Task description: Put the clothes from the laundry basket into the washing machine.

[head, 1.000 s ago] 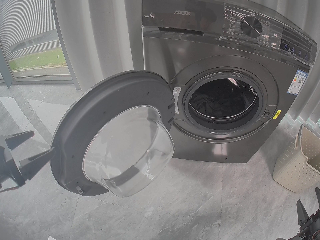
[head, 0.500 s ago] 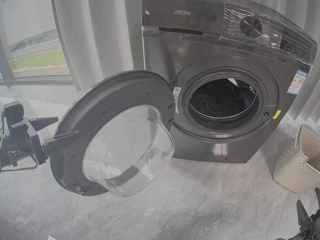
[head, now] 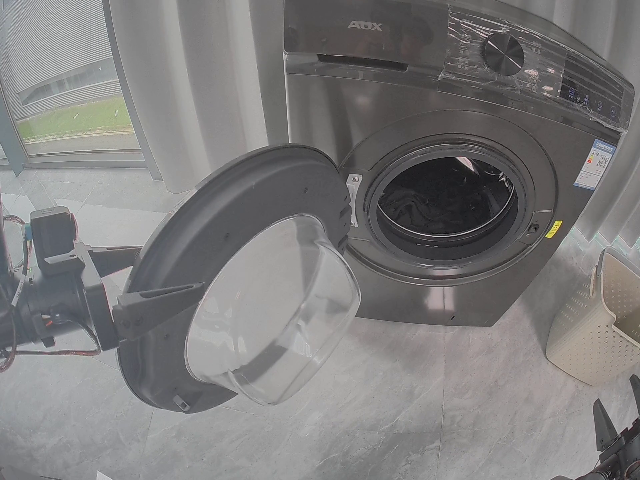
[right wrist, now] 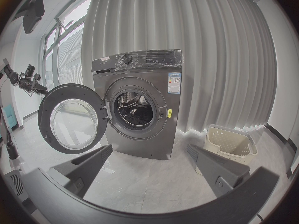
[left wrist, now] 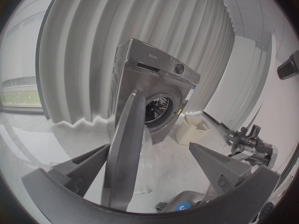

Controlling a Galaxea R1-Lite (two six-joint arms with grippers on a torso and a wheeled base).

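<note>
Inside the washing machine (head: 427,101), low in its round hole, lay the dark clothes (head: 433,201). Just to the left of that hole the round door (head: 247,195) hung wide open on its hinge, with its glass bowl facing the robot. At the door's outer edge, away from the hinge, was the left gripper (head: 172,269). Its two fingers were spread apart, one on each side of the door's rim, and they gripped nothing. I could not tell if a finger touched the door. So the rim lay right between the fingers, and the hole lay off to that gripper's right. I think the next move would be to swing the door that way to shut it. The left arm was much the nearer one. The right gripper (right wrist: 149,147) hung low and well apart, open and empty, near the laundry basket (head: 580,328), which looked empty.
</note>
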